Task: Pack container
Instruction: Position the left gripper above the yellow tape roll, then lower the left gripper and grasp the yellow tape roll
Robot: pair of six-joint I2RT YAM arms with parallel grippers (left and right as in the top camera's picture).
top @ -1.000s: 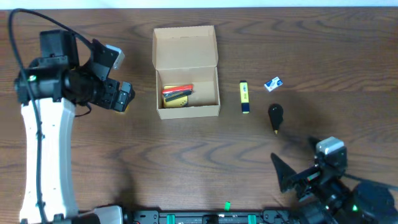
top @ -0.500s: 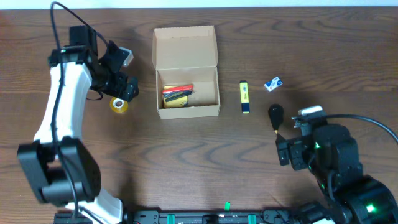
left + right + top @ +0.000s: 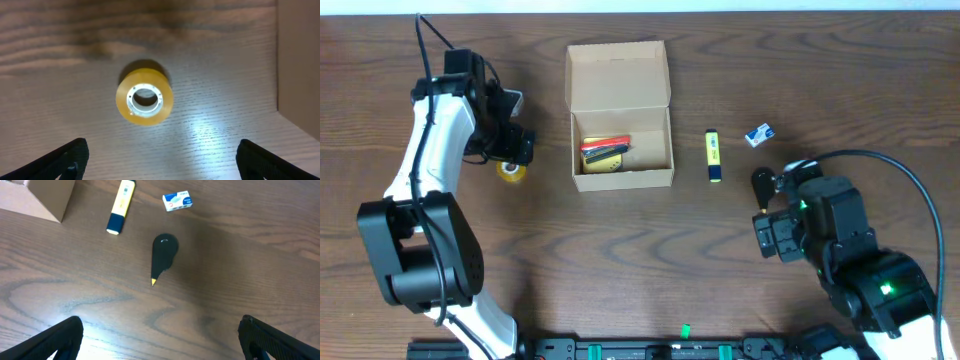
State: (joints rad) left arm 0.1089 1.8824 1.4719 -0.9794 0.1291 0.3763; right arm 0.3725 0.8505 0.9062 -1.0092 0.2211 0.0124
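Note:
The tan cardboard container point(image 3: 620, 80) stands open at the table's back middle, flap lid up, with red and yellow items point(image 3: 605, 152) inside. Its wall shows at the right edge of the left wrist view point(image 3: 300, 65) and its corner in the right wrist view point(image 3: 45, 200). A yellow tape roll point(image 3: 511, 169) point(image 3: 144, 98) lies left of it. My left gripper point(image 3: 513, 146) point(image 3: 162, 160) is open and empty above the roll. A black cone-shaped item with a yellow tip point(image 3: 762, 187) point(image 3: 163, 255) lies to the right. My right gripper point(image 3: 770, 235) point(image 3: 162, 340) is open and empty near it.
A yellow highlighter with a dark cap point(image 3: 713, 156) point(image 3: 121, 206) lies right of the container. A small blue and white packet point(image 3: 759, 134) point(image 3: 177, 201) lies further right. The wooden table point(image 3: 650, 260) runs to the front rail.
The left gripper came down closer over the tape roll. The right arm came up from the front right corner to just below the black cone-shaped item.

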